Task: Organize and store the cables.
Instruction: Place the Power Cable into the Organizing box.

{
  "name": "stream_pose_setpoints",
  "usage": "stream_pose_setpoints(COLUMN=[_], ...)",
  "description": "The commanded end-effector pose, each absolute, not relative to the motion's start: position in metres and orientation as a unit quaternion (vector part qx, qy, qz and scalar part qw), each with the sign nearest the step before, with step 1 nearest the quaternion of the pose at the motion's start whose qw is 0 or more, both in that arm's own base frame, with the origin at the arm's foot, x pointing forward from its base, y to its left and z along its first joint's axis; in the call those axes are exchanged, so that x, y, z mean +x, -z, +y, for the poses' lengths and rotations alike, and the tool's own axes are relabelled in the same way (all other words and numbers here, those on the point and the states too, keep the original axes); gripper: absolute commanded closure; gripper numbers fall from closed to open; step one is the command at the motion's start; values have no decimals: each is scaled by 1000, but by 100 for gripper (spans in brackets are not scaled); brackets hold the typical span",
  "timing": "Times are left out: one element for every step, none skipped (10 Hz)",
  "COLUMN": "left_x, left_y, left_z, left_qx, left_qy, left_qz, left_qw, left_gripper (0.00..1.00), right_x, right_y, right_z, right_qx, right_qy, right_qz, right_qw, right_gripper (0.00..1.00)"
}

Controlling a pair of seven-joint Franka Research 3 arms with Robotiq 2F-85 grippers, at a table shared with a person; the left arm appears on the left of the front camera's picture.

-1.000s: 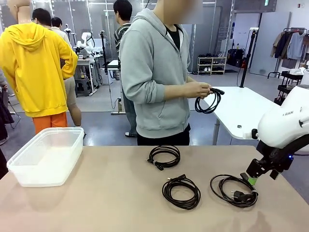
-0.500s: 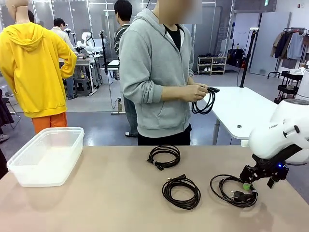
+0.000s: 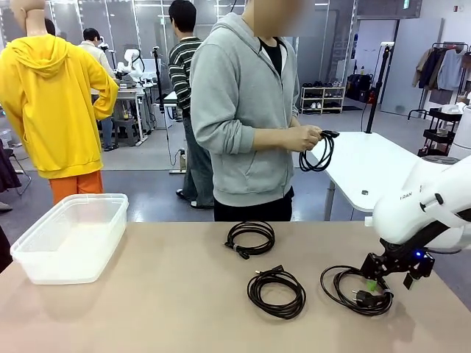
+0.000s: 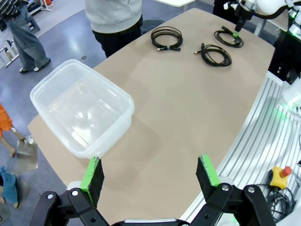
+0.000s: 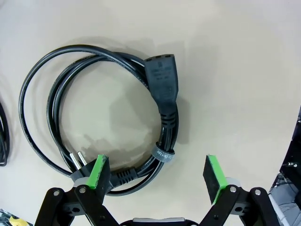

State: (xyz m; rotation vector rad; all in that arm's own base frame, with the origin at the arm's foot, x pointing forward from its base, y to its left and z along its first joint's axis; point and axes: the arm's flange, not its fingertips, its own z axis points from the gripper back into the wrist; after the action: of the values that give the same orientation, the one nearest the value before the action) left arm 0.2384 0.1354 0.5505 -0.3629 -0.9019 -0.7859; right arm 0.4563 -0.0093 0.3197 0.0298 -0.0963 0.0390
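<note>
On table's (image 3: 147, 309) right side, our right gripper (image 5: 155, 169) sits low over rightmost cable (image 5: 161, 77), jaws apart. Our left gripper (image 4: 150, 172), jaws apart, looks down at tub (image 4: 120, 92). Middle cable (image 3: 276, 293) and far cable (image 3: 250, 238) lie mid-table; person's hand (image 3: 302, 137) holds fourth cable (image 3: 328, 135).

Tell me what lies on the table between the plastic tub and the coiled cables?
Nothing: between the tub and the nearest cable the table is bare, as the front view shows.

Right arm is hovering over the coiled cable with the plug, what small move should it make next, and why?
Probably ease the right hand straight down. Its open fingers stand either side of the strapped stretch of the cable, next to the plug, so a short descent should put that bundle between them, ready to grip.
</note>
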Motion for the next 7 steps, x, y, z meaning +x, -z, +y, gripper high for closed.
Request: stream_pose_setpoints(left_x=[240, 240, 240, 240, 240, 240, 240], left_y=[-551, -551, -551, -551, -551, -551, -551], left_z=[135, 135, 135, 135, 135, 135, 135], left_qx=[-174, -174, -174, -174, -174, -174, -174], left_qy=[376, 376, 376, 376, 376, 376, 376], left_qz=[-425, -425, -425, -425, -425, -425, -425], left_qw=[804, 804, 804, 804, 804, 804, 804], left_gripper=[0, 0, 0, 0, 0, 0, 0], right_x=[465, 470, 471, 473, 474, 475, 475], right_y=[-315, -311, -309, -303, -299, -296, -295], right_z=[-7, -7, -6, -5, -5, -5, -5], right_qx=[-6, -3, -6, -12, -14, -19, -20], right_qy=[6, 17, 21, 28, 33, 37, 39], right_qz=[-52, -50, -45, -38, -35, -32, -29], right_qw=[999, 999, 999, 999, 999, 999, 999], right_gripper=[0, 0, 0, 0, 0, 0, 0])
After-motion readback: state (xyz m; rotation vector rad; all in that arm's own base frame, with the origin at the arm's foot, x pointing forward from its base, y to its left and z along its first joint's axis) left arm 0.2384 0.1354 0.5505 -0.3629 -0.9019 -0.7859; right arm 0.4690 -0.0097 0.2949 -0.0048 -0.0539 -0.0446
